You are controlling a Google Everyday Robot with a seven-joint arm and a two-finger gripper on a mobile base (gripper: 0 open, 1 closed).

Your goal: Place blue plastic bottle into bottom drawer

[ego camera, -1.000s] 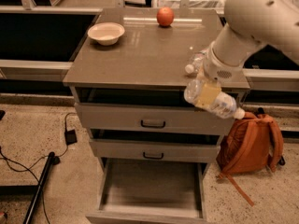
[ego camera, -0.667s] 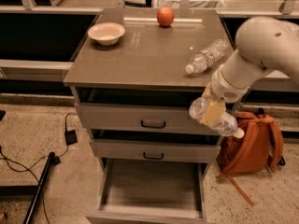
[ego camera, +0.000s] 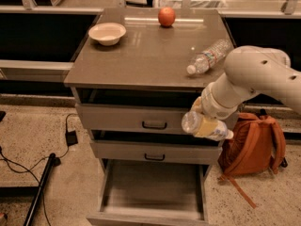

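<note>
The bottom drawer [ego camera: 150, 192] lies nearest, pulled well out. Above it and to the right, the hand [ego camera: 201, 113] grips the bottle [ego camera: 203, 126] in mid-air, in front of the right ends of the two upper drawers [ego camera: 122, 119]. The bottle lies almost level, with its long axis running left to right and its cap at the right, a little lower. The open tray is therefore down and to the left of the hand, so the coming move likely calls for a drop with a leftward shift. A second ago the bottle hung higher, by the tabletop [ego camera: 141, 55] edge. It has since come down and slightly left, uncovering a slim bottle [ego camera: 209, 56]. A backpack [ego camera: 251, 145] sits on the floor to the right. Farther back on the tabletop stand a bowl [ego camera: 107, 33] and an apple [ego camera: 166, 17].
</note>
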